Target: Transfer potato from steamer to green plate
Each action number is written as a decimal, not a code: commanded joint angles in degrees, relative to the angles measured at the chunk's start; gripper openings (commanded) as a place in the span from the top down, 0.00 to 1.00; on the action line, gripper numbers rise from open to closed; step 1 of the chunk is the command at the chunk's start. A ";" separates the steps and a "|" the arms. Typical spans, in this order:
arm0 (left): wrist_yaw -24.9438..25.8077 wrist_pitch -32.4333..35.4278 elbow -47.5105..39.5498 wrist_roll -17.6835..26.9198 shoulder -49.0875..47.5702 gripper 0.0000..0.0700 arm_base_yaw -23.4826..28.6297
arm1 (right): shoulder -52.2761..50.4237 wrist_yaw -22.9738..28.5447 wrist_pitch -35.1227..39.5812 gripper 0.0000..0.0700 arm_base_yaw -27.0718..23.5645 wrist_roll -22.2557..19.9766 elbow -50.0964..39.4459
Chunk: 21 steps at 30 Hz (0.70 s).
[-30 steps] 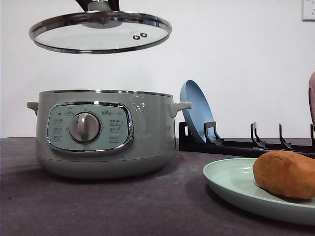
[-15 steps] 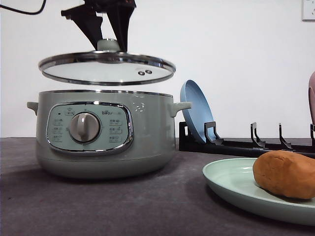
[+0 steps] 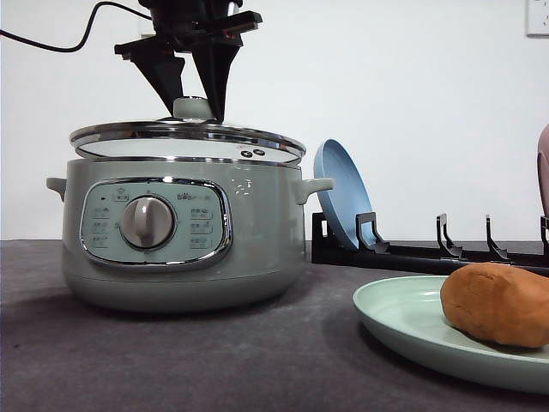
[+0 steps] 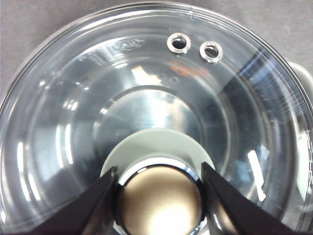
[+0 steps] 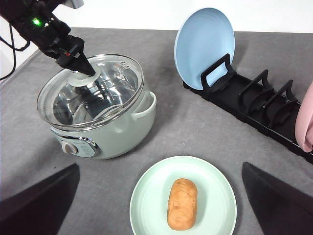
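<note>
The orange-brown potato [image 3: 497,305] [image 5: 182,204] lies on the green plate [image 3: 395,318] [image 5: 146,205] at the front right. At the left stands the sage-green steamer [image 3: 257,249] [image 5: 122,132]. My left gripper [image 3: 194,107] [image 4: 159,169] [image 5: 78,66] is shut on the knob of the glass lid [image 3: 189,137] [image 4: 73,122] [image 5: 112,83]. The lid rests at the pot's rim, slightly tilted; whether it is fully seated I cannot tell. My right gripper [image 5: 160,166] hangs open high above the plate, holding nothing.
A black dish rack [image 3: 412,253] [image 5: 254,103] at the back right holds an upright blue plate [image 3: 343,193] [image 5: 203,44]. A pink object [image 5: 305,122] stands at the rack's far right end. A black cable [image 3: 69,39] trails from the left arm.
My left gripper has lowered the glass lid from well above the steamer down to its rim. The potato and the green plate have not moved.
</note>
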 commanded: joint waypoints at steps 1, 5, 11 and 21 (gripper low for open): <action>-0.64 0.52 1.97 0.28 0.42 1.00 0.01 | 0.24 -0.17 0.40 0.00 0.28 0.79 0.98; -0.64 0.58 1.97 0.27 0.42 1.00 0.13 | 0.24 -0.17 0.39 0.00 0.28 0.84 0.98; -0.59 0.61 1.97 0.25 0.56 1.00 0.43 | 0.24 -0.17 0.39 0.00 0.28 1.07 0.98; -0.53 0.96 1.97 0.27 1.02 1.00 0.44 | 0.24 -0.17 0.39 0.00 0.28 1.18 0.98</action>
